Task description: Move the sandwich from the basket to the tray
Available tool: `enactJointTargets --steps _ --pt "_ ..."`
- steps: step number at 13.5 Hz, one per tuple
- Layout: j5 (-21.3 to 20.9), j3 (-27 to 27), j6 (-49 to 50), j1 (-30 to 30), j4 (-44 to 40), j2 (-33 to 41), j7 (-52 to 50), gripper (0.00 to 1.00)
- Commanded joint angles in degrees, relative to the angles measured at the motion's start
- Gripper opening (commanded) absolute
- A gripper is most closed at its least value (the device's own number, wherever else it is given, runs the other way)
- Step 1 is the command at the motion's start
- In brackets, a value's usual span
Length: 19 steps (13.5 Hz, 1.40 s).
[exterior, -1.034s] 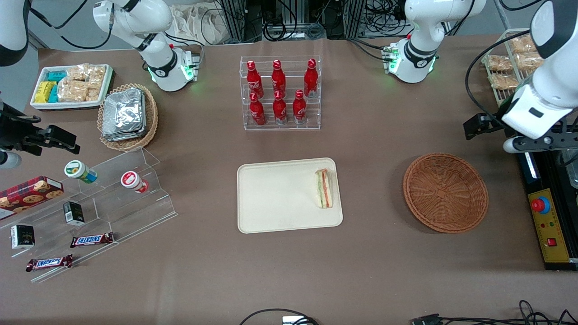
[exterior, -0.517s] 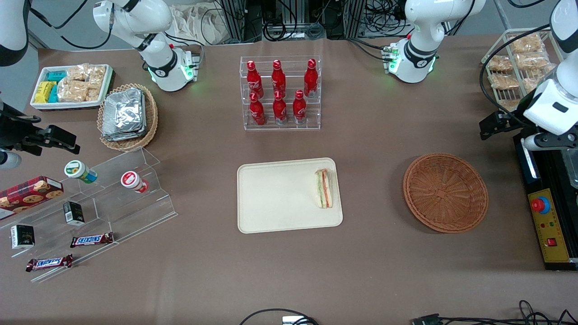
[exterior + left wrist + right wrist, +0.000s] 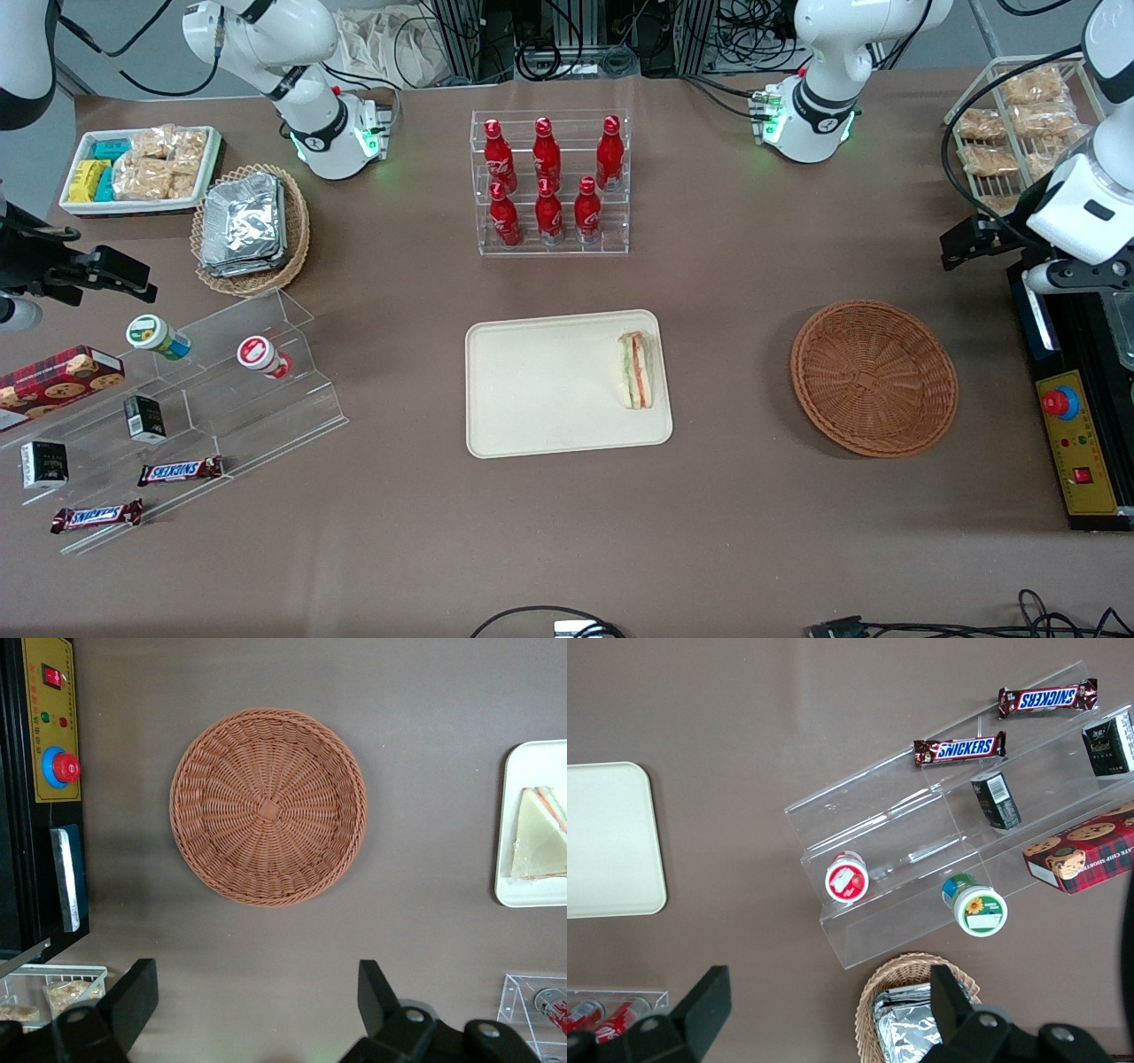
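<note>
The sandwich [image 3: 636, 370] lies on the tray [image 3: 540, 390], well away from the fingers [image 3: 133, 997], which are spread apart over the bare surface [image 3: 266, 974] near the emptied basket [image 3: 267, 806]; delivery looks complete.

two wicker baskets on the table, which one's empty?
The reddish-brown basket beside the tray, nearest the open tool up at the working arm's end. The tan basket holds foil packs.

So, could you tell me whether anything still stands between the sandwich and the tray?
Nothing does: the sandwich already lies on the tray, at its edge nearest the basket, which holds nothing. The tool hangs open, high above the table beside the basket.
</note>
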State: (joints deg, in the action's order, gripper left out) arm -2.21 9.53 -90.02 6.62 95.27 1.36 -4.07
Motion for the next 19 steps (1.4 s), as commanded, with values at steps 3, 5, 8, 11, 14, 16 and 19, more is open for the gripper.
enactJointTargets --steps 3,5,8,11,14,16,19 --pt "-0.69 0.23 0.45 0.33 0.44 0.4 0.55 1.0" --pt "-0.34 0.23 0.28 0.33 0.35 -0.03 0.55 1.0" --pt "0.27 0.23 0.19 0.59 0.35 -0.13 0.47 1.0" --pt "0.36 0.23 0.19 0.5 0.35 -0.21 0.12 1.0" --pt "0.54 0.23 0.28 0.5 0.35 -0.13 0.11 1.0" --pt "0.54 0.23 0.19 0.5 0.35 -0.13 0.11 1.0" --pt "0.54 0.23 0.19 0.5 0.35 -0.21 0.11 1.0"
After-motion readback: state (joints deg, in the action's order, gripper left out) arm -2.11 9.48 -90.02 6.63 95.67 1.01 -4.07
